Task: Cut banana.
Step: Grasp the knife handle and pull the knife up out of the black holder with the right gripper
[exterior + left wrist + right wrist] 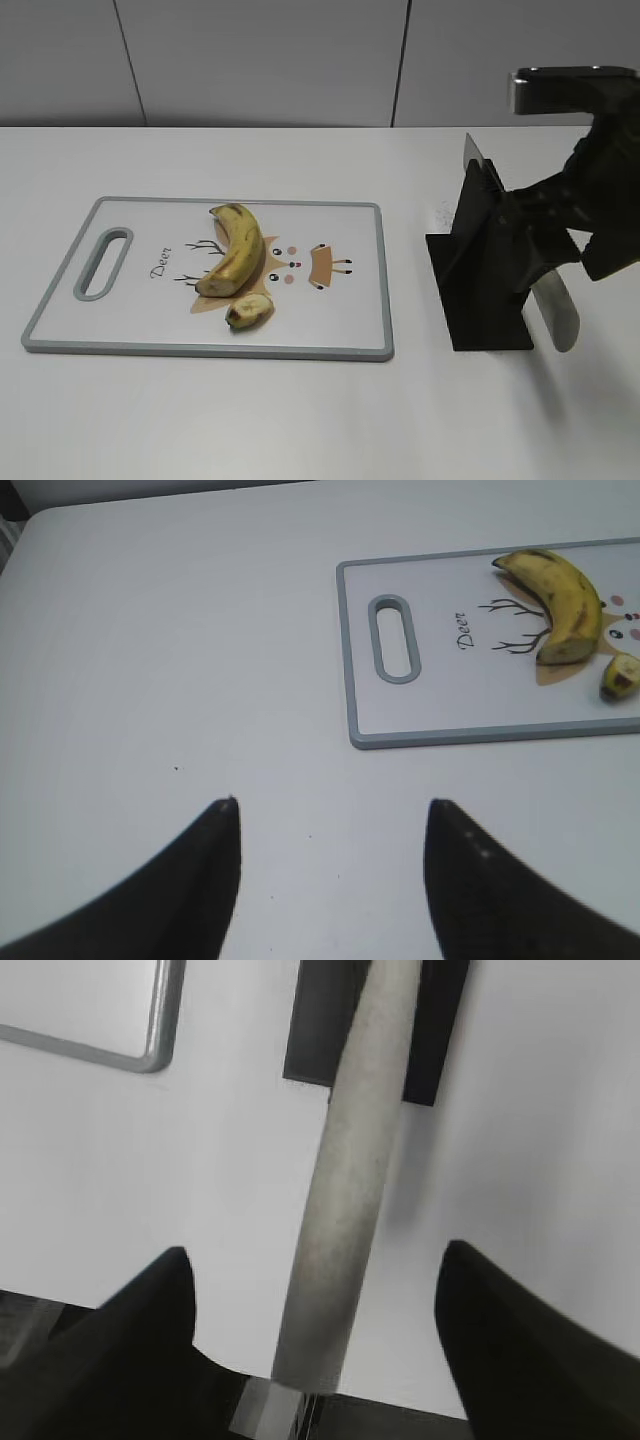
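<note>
The grey-rimmed white plastic cutting board (345,300) carries the written word "Deer" beside a cartoon deer face and drawn antlers; no other writing can be read. On that print lies the long curved yellow banana with brown bruises (236,251), unpeeled, its long axis running from its dark tip at the board's far edge down toward the near edge, bowed out toward the deer face. Just beside its near end sits a short cut-off banana stub (249,311), nearly touching it.

The left tool (330,865) hovers over the bare white table (180,660) with its two dark fingers spread and nothing between them; the banana (562,601) lies ahead of it and to its right, well apart, on the board (440,705).

The right tool (315,1335) also has its fingers spread wide, and a pale grey knife handle (345,1200) runs between them without either finger visibly touching it. Ahead of it stands the black knife stand (478,262), and the banana lies well apart to its left.
</note>
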Robot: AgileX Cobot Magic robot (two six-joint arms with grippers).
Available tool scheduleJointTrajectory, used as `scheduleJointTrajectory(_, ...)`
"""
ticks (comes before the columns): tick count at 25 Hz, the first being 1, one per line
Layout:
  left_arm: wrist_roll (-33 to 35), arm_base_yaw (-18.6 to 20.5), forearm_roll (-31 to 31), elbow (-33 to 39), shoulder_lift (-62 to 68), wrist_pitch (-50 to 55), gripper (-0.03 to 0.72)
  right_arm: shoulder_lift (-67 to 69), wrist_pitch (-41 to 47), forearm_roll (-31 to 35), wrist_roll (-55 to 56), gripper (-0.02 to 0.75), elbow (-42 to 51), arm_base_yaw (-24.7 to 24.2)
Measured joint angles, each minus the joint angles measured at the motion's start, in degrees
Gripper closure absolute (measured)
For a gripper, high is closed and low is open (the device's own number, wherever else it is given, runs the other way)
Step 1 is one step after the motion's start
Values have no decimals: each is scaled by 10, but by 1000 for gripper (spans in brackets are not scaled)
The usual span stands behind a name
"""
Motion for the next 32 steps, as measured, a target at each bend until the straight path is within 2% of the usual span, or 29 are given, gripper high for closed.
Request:
scheduleJointTrajectory(8, 0, 0, 0, 0, 0, 0, 122, 74, 1, 1, 23, 195, -6, 0)
scheduleJointTrajectory(18, 0, 0, 0, 0, 0, 0, 122, 100, -4, 3, 35, 286, -6, 0)
scheduleJointTrajectory(23, 0, 0, 0, 0, 0, 0, 122, 100, -4, 3, 38, 372, -6, 0)
scheduleJointTrajectory(25, 0, 0, 0, 0, 0, 0, 122, 100, -4, 3, 39, 436, -6, 0)
scheduleJointTrajectory(27, 0, 0, 0, 0, 0, 0, 122, 100, -3, 1, 43, 549, -6, 0)
scheduleJointTrajectory(28, 0, 0, 0, 0, 0, 0, 122, 100, -2, -5, 51, 575, -6, 0)
scheduleJointTrajectory(32, 0, 0, 0, 0, 0, 0, 122, 100, -3, -5, 57, 575, -6, -1)
